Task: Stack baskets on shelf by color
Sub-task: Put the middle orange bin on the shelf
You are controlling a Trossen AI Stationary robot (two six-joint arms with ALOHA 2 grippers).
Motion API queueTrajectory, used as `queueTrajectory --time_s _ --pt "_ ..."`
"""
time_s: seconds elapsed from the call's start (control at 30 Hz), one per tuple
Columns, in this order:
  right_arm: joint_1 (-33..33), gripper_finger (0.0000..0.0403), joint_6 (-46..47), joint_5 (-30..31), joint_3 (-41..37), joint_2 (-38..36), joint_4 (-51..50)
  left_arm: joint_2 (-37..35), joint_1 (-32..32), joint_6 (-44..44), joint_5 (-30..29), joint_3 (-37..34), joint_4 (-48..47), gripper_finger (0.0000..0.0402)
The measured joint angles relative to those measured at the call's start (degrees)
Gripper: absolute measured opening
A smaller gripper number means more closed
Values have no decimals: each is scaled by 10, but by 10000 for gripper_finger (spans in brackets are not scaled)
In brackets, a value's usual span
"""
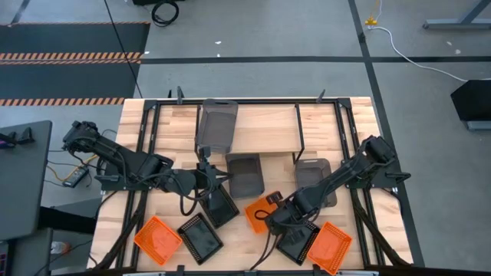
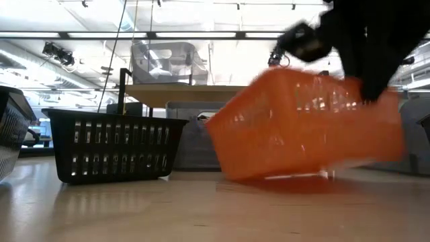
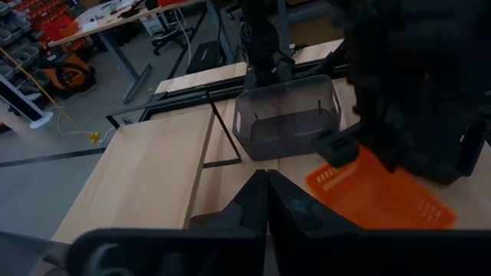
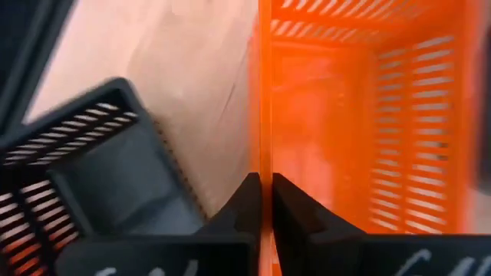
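High view: one orange mesh plastic basket (image 1: 259, 214) sits on the wooden counter (image 1: 349, 115), below the light wooden shelf (image 1: 265, 129). Right wrist view: the right gripper (image 4: 265, 192) is clamped on its wall for lifting. Left wrist view: the left gripper (image 3: 267, 201) is shut empty.

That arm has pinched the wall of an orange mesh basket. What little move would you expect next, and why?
Probably a short lift. The right gripper is shut on the rim of the orange mesh plastic basket, which in the low view already sits tilted, barely off the wooden tabletop. Raising it would likely clear the black mesh basket alongside before carrying it toward the wooden shelf.
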Motion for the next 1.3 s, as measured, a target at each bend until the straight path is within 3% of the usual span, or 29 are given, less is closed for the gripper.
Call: queueTrajectory --time_s 0.13,0.37,0.63,0.83,1.3 --pt "7 17 -16 35 82 0 -98 0 0 0 0 0 0 13" --pt "9 26 -74 174 217 0 -263 0 0 0 0 0 0 19" --pt "-37 18 -132 276 282 0 -370 0 0 0 0 0 0 10" --pt "-97 23 -178 316 282 0 -405 0 0 0 0 0 0 17" --pt "-239 34 -176 317 282 0 -433 0 0 0 0 0 0 19"
